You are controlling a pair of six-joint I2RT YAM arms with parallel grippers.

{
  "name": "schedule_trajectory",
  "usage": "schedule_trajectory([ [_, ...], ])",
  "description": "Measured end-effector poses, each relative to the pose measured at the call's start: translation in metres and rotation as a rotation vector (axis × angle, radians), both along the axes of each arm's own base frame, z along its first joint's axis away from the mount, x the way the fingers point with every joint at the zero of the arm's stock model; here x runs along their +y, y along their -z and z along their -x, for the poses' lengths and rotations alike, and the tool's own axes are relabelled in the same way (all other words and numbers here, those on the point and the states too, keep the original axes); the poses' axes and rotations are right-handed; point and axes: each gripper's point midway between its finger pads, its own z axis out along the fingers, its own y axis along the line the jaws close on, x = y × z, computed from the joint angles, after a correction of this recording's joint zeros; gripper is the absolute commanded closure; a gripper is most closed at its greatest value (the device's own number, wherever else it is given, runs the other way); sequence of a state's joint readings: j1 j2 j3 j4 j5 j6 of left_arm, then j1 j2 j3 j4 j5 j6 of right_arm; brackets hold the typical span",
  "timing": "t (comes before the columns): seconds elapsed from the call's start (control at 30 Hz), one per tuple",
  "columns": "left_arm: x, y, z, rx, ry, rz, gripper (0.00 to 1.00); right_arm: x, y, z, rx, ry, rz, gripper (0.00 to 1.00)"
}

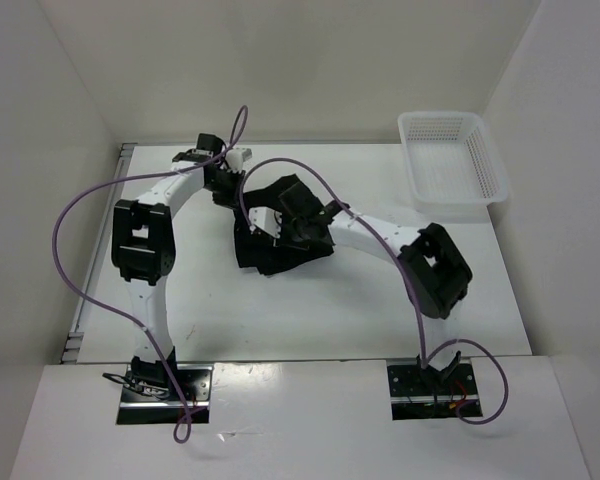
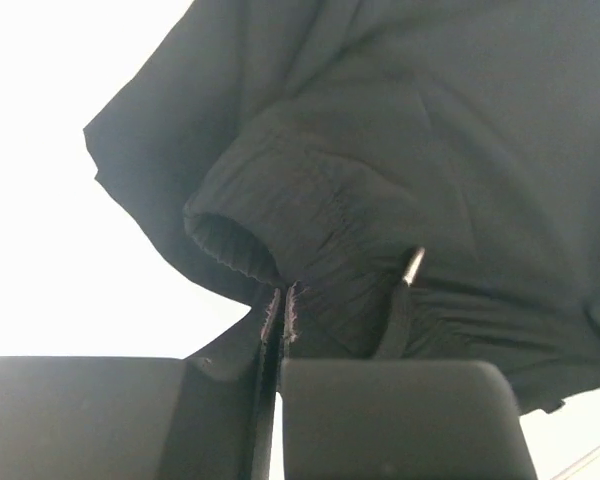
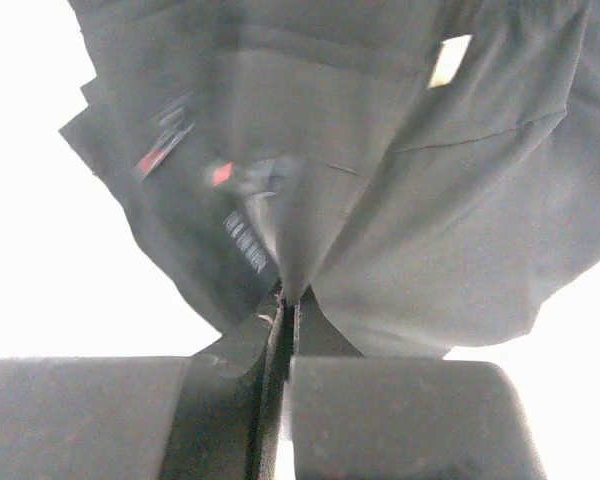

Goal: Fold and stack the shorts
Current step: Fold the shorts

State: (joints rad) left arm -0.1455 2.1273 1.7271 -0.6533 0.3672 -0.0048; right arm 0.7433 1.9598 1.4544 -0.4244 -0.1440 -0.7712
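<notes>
Left jaws: my left gripper was clenched, the two fingers pressed together with only a thin fold of black cloth between them.
Left hold: it pinched the shorts just beside the gathered elastic waistband, where a metal-tipped drawstring end hung close to my fingers.
Right jaws: my right gripper was pinched tight as well, with a ridge of the same fabric running up out of the seam between the fingers.
Right hold: near that ridge I saw a small red tag, a dark printed care label and a pale patch farther up the cloth.
Shorts: bunched in a dark heap between my two grippers, to the left of the white mesh basket and nearer the arm bases than it, well apart from it.
Lift: I could not tell whether the whole heap was off the table or partly resting on it.
Edges: one loose black edge hung out to the side away from the basket, and another drooped on the side toward it.
Basket: it sat at the far right corner, close against the right wall.
Open room: white tabletop showed between the shorts and the basket, and also on the near side of the basket toward my bases.
</notes>
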Motion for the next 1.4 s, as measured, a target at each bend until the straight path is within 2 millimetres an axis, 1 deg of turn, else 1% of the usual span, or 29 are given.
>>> schedule_trajectory([
  [0.07, 0.001, -0.007, -0.006, -0.019, -0.006, 0.012, 1.00, -0.003, -0.012, 0.016, -0.029, -0.033, -0.010, 1.00],
  [0.13, -0.004, -0.012, -0.005, -0.017, 0.006, 0.037, 1.00, 0.001, -0.022, 0.035, -0.060, -0.083, -0.020, 1.00],
  [0.2, -0.010, -0.012, 0.002, 0.006, 0.023, 0.054, 1.00, 0.011, -0.025, 0.055, -0.081, -0.139, -0.027, 1.00],
  [0.23, -0.012, -0.011, 0.005, 0.019, 0.029, 0.057, 1.00, 0.017, -0.022, 0.065, -0.081, -0.168, -0.024, 0.98],
  [0.27, -0.014, -0.010, 0.009, 0.033, 0.034, 0.060, 0.98, 0.021, -0.017, 0.073, -0.079, -0.189, -0.020, 0.90],
  [0.3, -0.015, -0.010, 0.012, 0.044, 0.037, 0.063, 0.94, 0.023, -0.012, 0.080, -0.077, -0.204, -0.013, 0.74],
  [0.33, -0.015, -0.008, 0.014, 0.052, 0.038, 0.063, 0.91, 0.022, -0.007, 0.085, -0.070, -0.211, -0.003, 0.65],
  [0.37, -0.013, -0.006, 0.013, 0.048, 0.035, 0.051, 0.86, 0.021, -0.001, 0.092, -0.054, -0.219, 0.009, 0.52],
  [0.4, -0.009, -0.004, 0.010, 0.037, 0.027, 0.041, 0.78, 0.020, 0.002, 0.096, -0.041, -0.220, 0.015, 0.26],
  [0.43, -0.006, -0.002, 0.007, 0.029, 0.017, 0.032, 0.61, 0.020, 0.004, 0.100, -0.028, -0.218, 0.019, 0.22],
  [0.47, -0.002, -0.001, 0.005, 0.022, 0.010, 0.023, 0.53, 0.020, 0.005, 0.101, -0.023, -0.219, 0.019, 0.19],
  [0.5, 0.001, -0.001, 0.003, 0.016, 0.002, 0.017, 0.47, 0.021, 0.004, 0.103, -0.017, -0.216, 0.016, 0.19],
  [0.57, 0.007, -0.001, -0.001, 0.004, -0.013, 0.004, 0.38, 0.024, -0.002, 0.101, -0.011, -0.198, -0.002, 0.19],
  [0.6, 0.010, -0.003, -0.002, -0.004, -0.022, -0.001, 0.36, 0.028, -0.008, 0.100, -0.009, -0.182, -0.021, 0.19],
  [0.67, 0.015, -0.010, -0.001, -0.023, -0.033, -0.010, 0.30, 0.035, -0.023, 0.095, -0.006, -0.141, -0.070, 0.19],
  [0.7, 0.018, -0.016, 0.002, -0.033, -0.039, -0.013, 0.30, 0.037, -0.031, 0.094, 0.002, -0.120, -0.099, 0.19],
  [0.77, 0.023, -0.036, 0.011, -0.064, -0.048, -0.018, 0.29, 0.035, -0.052, 0.088, 0.020, -0.060, -0.171, 0.19],
  [0.83, 0.025, -0.063, 0.020, -0.121, -0.051, -0.011, 0.29, 0.023, -0.071, 0.074, 0.043, 0.026, -0.241, 0.21],
  [0.87, 0.025, -0.076, 0.027, -0.144, -0.050, -0.006, 0.31, 0.014, -0.077, 0.063, 0.055, 0.076, -0.274, 0.21],
  [0.9, 0.024, -0.087, 0.033, -0.160, -0.047, 0.000, 0.34, 0.003, -0.081, 0.052, 0.073, 0.137, -0.301, 0.24],
  [0.93, 0.023, -0.094, 0.039, -0.172, -0.042, 0.004, 0.35, -0.010, -0.083, 0.039, 0.095, 0.207, -0.328, 0.25],
  [0.97, 0.021, -0.095, 0.045, -0.170, -0.036, 0.005, 0.35, -0.023, -0.082, 0.028, 0.112, 0.272, -0.348, 0.25],
  [1.0, 0.018, -0.092, 0.053, -0.153, -0.025, 0.007, 0.35, -0.034, -0.079, 0.018, 0.126, 0.331, -0.363, 0.26],
  [1.03, 0.015, -0.084, 0.061, -0.124, -0.013, 0.010, 0.35, -0.047, -0.074, 0.011, 0.144, 0.390, -0.373, 0.28],
  [1.07, 0.012, -0.071, 0.069, -0.083, -0.004, 0.011, 0.34, -0.057, -0.068, 0.007, 0.162, 0.441, -0.380, 0.28],
  [1.17, 0.006, -0.025, 0.095, 0.084, 0.022, 0.011, 0.31, -0.071, -0.050, 0.000, 0.223, 0.556, -0.399, 0.32],
  [1.23, 0.006, -0.001, 0.106, 0.171, 0.024, 0.008, 0.30, -0.072, -0.043, -0.012, 0.245, 0.619, -0.435, 0.34],
  [1.3, 0.005, 0.012, 0.112, 0.216, 0.026, 0.010, 0.30, -0.078, -0.037, -0.033, 0.253, 0.689, -0.466, 0.34],
  [1.4, 0.001, 0.017, 0.112, 0.231, 0.034, 0.029, 0.30, -0.090, -0.030, -0.073, 0.229, 0.777, -0.505, 0.34],
])
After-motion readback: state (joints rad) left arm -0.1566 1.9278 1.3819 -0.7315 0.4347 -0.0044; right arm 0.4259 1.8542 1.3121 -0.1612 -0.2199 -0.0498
